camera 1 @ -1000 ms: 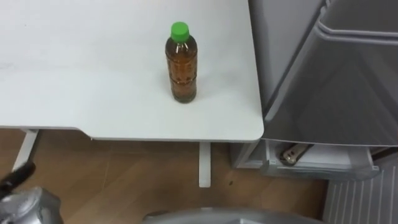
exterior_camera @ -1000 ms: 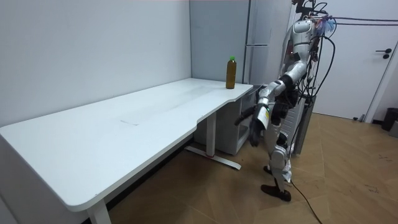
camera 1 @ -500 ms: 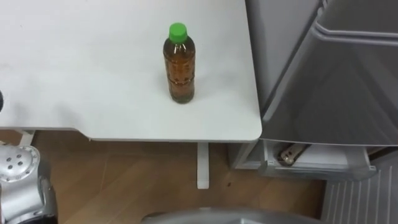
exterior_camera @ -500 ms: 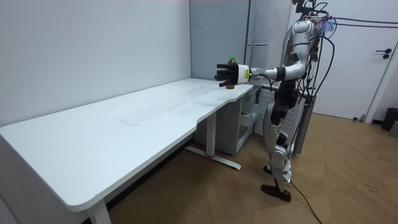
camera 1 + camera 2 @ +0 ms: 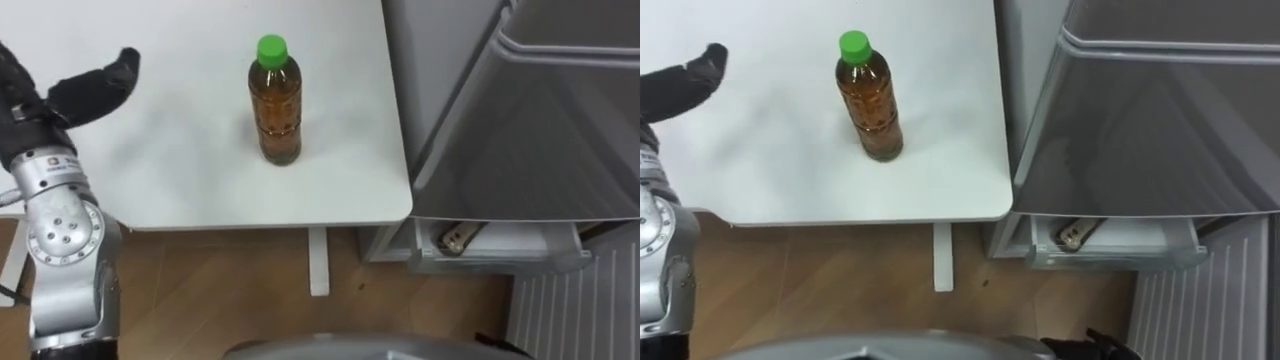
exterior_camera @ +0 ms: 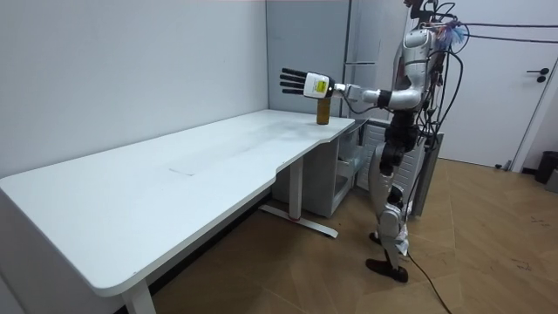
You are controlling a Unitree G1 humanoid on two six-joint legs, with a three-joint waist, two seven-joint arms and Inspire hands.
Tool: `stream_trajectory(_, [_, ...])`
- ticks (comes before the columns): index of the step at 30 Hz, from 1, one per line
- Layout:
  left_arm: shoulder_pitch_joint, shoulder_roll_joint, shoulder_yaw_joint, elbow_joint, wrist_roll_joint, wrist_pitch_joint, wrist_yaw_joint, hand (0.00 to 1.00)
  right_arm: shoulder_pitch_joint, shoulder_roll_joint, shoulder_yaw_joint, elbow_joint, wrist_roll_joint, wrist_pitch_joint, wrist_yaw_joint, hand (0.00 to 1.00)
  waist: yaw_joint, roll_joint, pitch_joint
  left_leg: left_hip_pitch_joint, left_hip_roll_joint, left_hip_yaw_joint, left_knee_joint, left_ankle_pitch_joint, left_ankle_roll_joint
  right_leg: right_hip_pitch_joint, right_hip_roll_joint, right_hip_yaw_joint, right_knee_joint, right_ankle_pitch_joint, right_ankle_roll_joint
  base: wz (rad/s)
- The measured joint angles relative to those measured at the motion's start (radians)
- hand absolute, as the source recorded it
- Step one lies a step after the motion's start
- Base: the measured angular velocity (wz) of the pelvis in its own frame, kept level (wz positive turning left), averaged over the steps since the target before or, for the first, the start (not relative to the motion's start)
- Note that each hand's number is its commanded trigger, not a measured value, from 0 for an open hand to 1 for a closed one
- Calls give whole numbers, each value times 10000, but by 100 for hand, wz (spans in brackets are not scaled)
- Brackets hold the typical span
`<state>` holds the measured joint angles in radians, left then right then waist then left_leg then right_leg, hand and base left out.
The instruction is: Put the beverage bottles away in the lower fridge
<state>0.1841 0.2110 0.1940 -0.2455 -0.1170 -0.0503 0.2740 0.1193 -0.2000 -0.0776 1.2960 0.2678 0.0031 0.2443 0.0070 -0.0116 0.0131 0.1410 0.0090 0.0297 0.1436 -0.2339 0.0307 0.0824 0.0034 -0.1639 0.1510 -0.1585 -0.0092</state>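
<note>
Just now the bottle (image 5: 275, 105) of brown drink with its green cap is standing upright on the white table (image 5: 180, 190), and it is serving well as the mark for everything else. To the left of the bottle, clear of it and touching nothing, the robot's left hand (image 5: 75, 90) is hovering above the tabletop with its dark fingers straight and spread wide, the thumb pointing toward the bottle. In the room view the same hand is showing raised at about elbow height on a bent arm, its wrist passing in front of the bottle's upper part, while the robot is standing upright on the wooden floor just behind the bottle's end of the table. To the right of the bottle, past the table's rounded corner, the grey fridge (image 5: 440, 80) is standing with a door (image 5: 540, 150) swung open toward the robot. Below and to the right of the bottle, a white shelf (image 5: 500, 245) at the foot of the fridge is holding a small brownish thing (image 5: 455, 238), perhaps another drink lying on its side, though it is too small to tell.
</note>
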Motion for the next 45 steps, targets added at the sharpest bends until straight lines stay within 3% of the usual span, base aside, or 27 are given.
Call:
stream_trajectory(9, [-174, 70, -59, -17, -85, 7, -1780, 0, 2, -30, -35, 15, 183, -27, 203, 0, -125, 35, -34, -64, 3, 2, 35, -1, -1, -22, 0, 7, -1, 1, -1, 0])
stream_trajectory(16, [-174, 79, -58, -17, -94, 50, -2462, 0, -106, -32, -34, 253, 193, -56, 209, 0, -250, 52, -36, -41, 2, 4, 79, -1, -1, -6, 5, 102, 25, 6, -7, 0])
stream_trajectory(24, [-172, 78, -22, -16, -133, 73, -3276, 0, -222, -199, -41, 546, 354, -62, 397, 0, -256, 232, -43, 40, 16, -6, 69, -2, -2, 55, 29, 128, 85, 14, -19, 0])
stream_trajectory(30, [-172, 78, -23, -16, -935, 92, -3801, 0, -285, -346, -86, 669, 339, -45, 659, 0, -272, 368, -45, 62, 12, 9, 70, -2, -2, 67, 17, 121, 85, 14, -19, 0])
stream_trajectory(41, [-172, 79, -22, 63, -1781, 317, -4836, 0, -253, -343, -208, 658, 312, -11, 783, 0, -292, 341, -28, 54, 21, 103, 61, -2, -2, 26, 23, 168, 85, 13, -18, 0])
stream_trajectory(45, [-172, 81, -28, 67, -2038, 553, -5224, 0, -228, -341, -224, 611, 235, 0, 789, 0, -297, 318, -26, 33, 24, 147, 46, -3, -3, 4, 38, 181, 63, 13, -18, 0])
